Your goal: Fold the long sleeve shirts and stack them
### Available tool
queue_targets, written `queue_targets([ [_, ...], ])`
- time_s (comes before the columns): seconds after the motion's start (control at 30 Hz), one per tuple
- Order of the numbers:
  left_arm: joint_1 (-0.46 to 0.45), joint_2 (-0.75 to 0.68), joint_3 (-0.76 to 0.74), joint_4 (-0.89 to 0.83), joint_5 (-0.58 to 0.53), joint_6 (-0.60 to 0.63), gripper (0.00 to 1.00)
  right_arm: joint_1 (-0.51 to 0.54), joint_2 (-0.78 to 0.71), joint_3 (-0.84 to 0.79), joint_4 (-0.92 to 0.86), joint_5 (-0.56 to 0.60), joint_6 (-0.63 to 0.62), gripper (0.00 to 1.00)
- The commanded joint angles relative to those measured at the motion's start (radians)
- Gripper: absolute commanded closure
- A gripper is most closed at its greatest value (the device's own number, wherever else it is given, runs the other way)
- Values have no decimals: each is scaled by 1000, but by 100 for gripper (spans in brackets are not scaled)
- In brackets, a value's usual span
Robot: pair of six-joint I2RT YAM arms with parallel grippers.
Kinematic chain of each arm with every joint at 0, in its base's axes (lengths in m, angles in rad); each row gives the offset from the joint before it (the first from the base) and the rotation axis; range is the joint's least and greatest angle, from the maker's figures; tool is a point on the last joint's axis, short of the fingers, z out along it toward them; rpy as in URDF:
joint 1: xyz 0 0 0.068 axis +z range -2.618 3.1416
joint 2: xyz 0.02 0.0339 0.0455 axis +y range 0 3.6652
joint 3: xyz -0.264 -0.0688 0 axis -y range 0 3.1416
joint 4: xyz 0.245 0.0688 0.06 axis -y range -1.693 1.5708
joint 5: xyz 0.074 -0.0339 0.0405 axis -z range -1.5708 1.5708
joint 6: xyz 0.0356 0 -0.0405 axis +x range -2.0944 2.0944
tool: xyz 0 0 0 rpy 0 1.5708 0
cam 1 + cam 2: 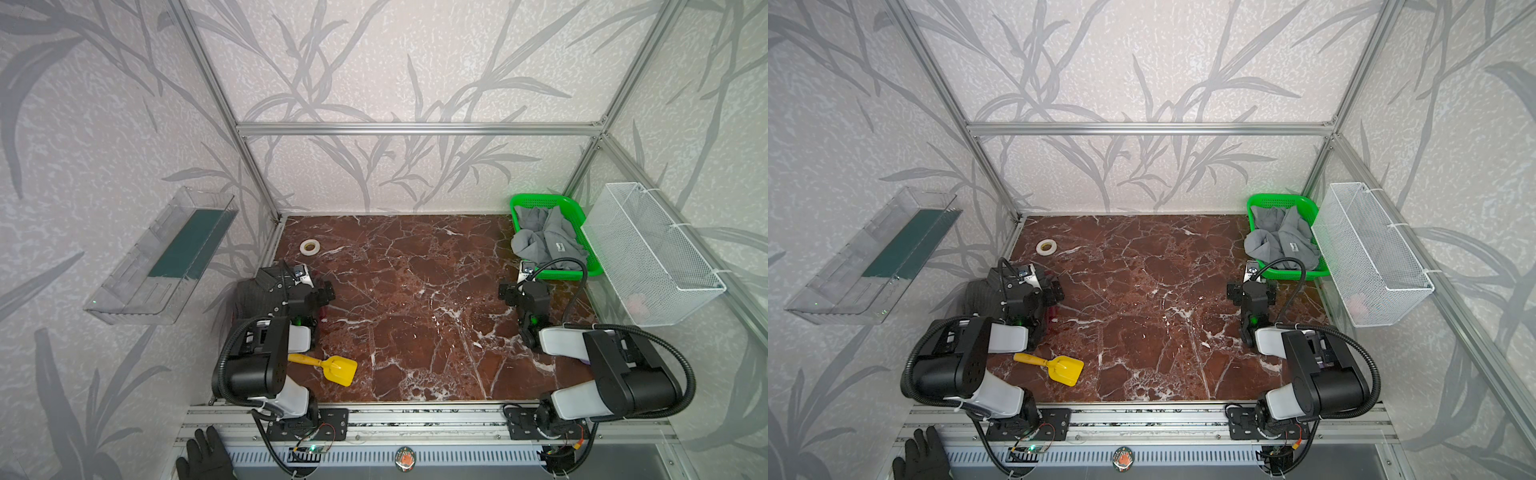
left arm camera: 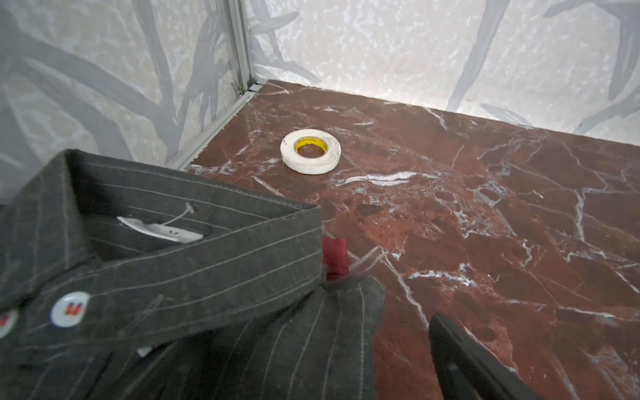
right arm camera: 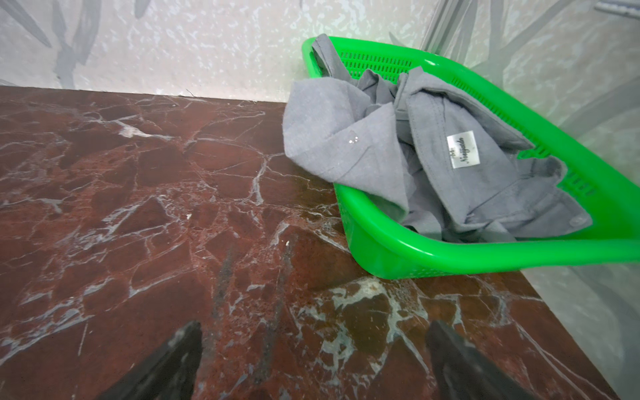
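My right gripper [image 3: 311, 363] hangs low over the marble table [image 1: 415, 299] with its jaws spread wide and nothing between them. My left gripper [image 1: 324, 293] is also released, I judge. In the left wrist view only one dark finger shows, apart from the cloth.

The light grey shirt [image 3: 346, 138] lies crumpled in the green basket [image 3: 485, 249] at the far right corner, and one flap hangs over the rim onto the table side. The charcoal pinstripe shirt [image 2: 207, 270] lies folded at the left edge of the table, under my left gripper. A small piece of the maroon shirt [image 2: 335, 258] shows from below it, so I think these two are already stacked.

The grey shirt seems to be the one left. I expect it to be light, soft and without any stiffness, so it will sag and drag its sleeves when lifted. The basket is light too and may slide or tip if the cloth catches on it. The hanging flap is the easiest place to pinch. The collar beside the white label is thicker and should give a firmer hold. A thin pinch may slip out.
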Motion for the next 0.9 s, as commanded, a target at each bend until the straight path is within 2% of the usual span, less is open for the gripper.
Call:
queue_targets([
  [0.0, -5, -3, -12, 92, -57, 26, 1, -13, 60, 19, 80, -116, -40, 1],
  [0.07, -7, -1, -10, 91, -63, 28, 1, -11, 113, -10, 198, -115, -50, 1],
  [0.13, -13, -1, -7, 86, -74, 31, 1, -11, 83, 15, 98, -121, -39, 1],
  [0.23, -24, -1, 8, 62, -100, 38, 1, -12, 111, -1, 176, -123, -50, 1],
  [0.3, -30, 0, 16, 45, -110, 44, 1, -16, 94, 8, 126, -131, -42, 1],
  [0.37, -38, 2, 19, 42, -126, 50, 1, -16, 108, 0, 167, -130, -47, 1],
  [0.87, -39, 2, 27, 28, -123, 52, 1, -11, 105, -1, 164, -123, -51, 1],
])
